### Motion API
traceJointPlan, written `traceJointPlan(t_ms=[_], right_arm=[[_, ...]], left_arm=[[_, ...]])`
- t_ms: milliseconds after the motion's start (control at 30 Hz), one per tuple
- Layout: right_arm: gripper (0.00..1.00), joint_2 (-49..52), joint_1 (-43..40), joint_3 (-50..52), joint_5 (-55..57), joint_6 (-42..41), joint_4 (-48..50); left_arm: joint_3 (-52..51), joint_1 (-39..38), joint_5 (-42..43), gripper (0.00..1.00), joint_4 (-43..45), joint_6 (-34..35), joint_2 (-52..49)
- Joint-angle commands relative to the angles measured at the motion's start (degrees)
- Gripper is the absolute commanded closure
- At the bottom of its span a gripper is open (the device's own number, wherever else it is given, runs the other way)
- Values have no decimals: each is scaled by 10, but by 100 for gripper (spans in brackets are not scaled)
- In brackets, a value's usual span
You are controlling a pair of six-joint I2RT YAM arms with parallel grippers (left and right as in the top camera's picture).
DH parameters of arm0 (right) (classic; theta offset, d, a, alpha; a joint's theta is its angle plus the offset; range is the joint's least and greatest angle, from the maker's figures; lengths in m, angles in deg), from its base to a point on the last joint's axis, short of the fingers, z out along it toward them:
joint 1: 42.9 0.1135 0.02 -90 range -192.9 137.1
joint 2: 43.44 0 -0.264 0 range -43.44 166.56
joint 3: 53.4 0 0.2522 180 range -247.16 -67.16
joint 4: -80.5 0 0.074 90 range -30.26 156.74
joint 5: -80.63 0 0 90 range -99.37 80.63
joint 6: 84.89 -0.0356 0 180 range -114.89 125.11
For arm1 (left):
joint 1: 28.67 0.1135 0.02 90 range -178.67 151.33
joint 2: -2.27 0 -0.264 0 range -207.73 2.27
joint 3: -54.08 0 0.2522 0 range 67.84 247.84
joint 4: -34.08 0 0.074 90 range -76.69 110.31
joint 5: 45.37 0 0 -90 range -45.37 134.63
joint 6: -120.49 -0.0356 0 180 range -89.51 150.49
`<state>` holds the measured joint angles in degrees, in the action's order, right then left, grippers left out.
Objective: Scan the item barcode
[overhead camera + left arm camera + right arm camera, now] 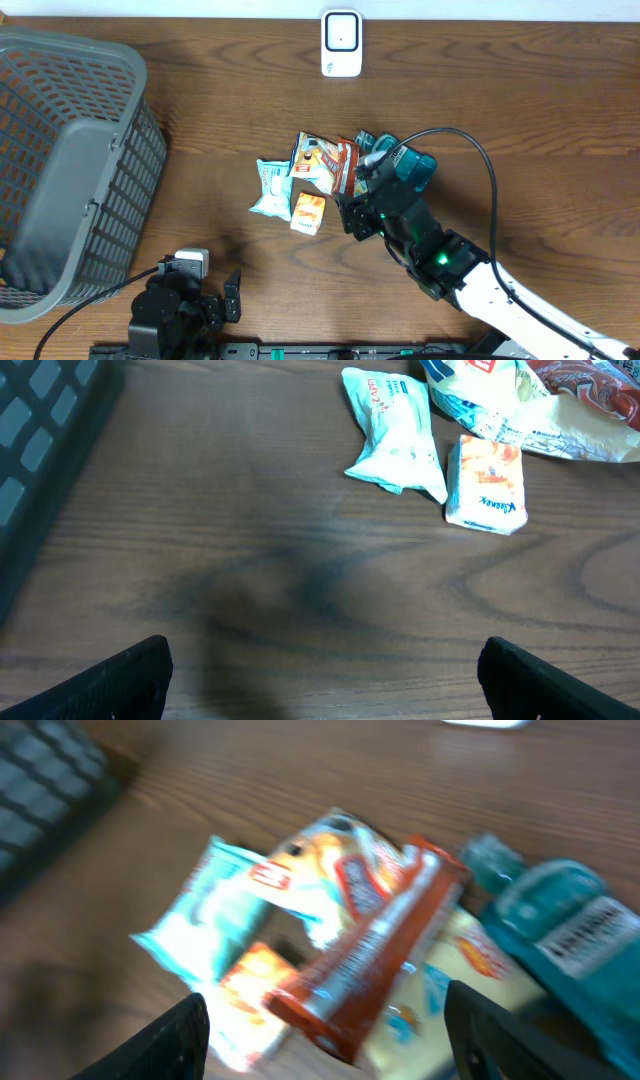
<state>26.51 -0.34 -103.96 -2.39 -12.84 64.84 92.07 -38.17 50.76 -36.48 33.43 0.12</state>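
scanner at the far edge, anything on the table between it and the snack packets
Nothing visible does. Only bare table lies between the scanner and the snack packets; the basket sits well off to one side.

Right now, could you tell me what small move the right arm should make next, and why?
Probably lower the right gripper onto the red packet and close: its jaws stand open over the pile, nothing held, and the white scanner sits apart.

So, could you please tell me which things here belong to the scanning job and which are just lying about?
Job: white scanner; pile of snack packets; right gripper over them.
Lying about: grey basket; left gripper, jaws open.
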Motion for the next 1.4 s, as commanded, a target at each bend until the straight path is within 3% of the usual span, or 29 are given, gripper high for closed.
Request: traceJointPlan(t_ms=[0,167,300,467,633,800,867,1100,1267,1367], right_arm=[[26,5,3,-3,89,-37,-2],[29,5,-57,-8,30,-275,6],[33,6,-115,-21,-73,-324,49],[36,79,-136,-119,-94,-269,-24],[48,165,-114,-211,-139,-234,-158],[48,176,-69,-240,-140,-231,-247],[46,177,-45,-240,-130,-186,-246],[31,179,61,-239,66,-68,-268],[31,206,104,-238,233,-66,-279],[30,240,114,-238,274,-23,-250]], left_arm=[[2,-2,7,2,-1,-4,0],[2,-2,7,2,-1,-4,0],[2,-2,7,2,-1,-3,0],[2,-2,7,2,-1,-3,0],[2,-2,7,2,-1,-3,0],[2,-2,7,2,-1,-3,0],[2,-2,7,2,-1,-3,0],[2,-2,7,2,-1,-4,0],[2,-2,7,2,-1,-3,0],[2,-2,7,2,-1,-4,0]])
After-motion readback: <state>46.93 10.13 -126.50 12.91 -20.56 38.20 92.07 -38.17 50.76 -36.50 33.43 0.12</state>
